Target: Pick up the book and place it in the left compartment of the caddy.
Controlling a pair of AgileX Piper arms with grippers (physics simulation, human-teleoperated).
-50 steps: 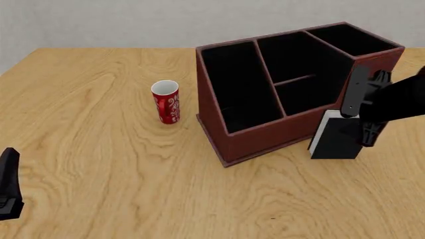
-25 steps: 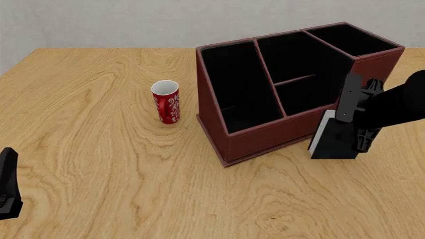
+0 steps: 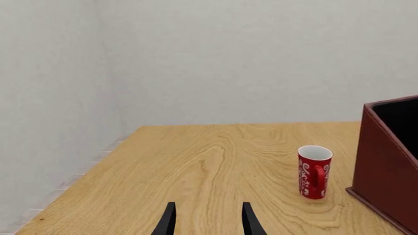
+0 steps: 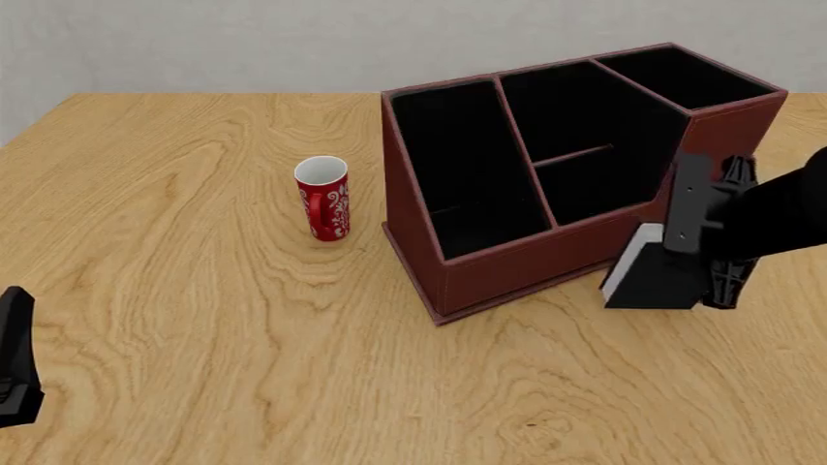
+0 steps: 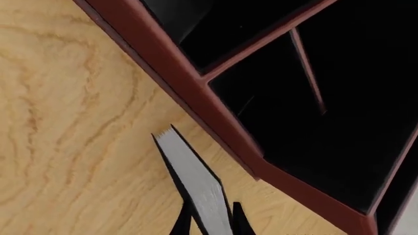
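Standing upright on the bench point(image 4: 194, 368), the book point(image 4: 650, 281) is just beside the caddy's point(image 4: 517, 271) front right corner. The right hand point(image 4: 708, 247) comes down over the book, with its fingers point(image 5: 239, 218) squeezed on both sides of the white pages. The left compartment point(image 4: 466, 165) has nothing in it. A red cup point(image 4: 323, 198) stands near the caddy's left side. The left hand point(image 3: 205, 223) hangs low over the bench, far from the book, with its fingers a little apart and holding nothing.
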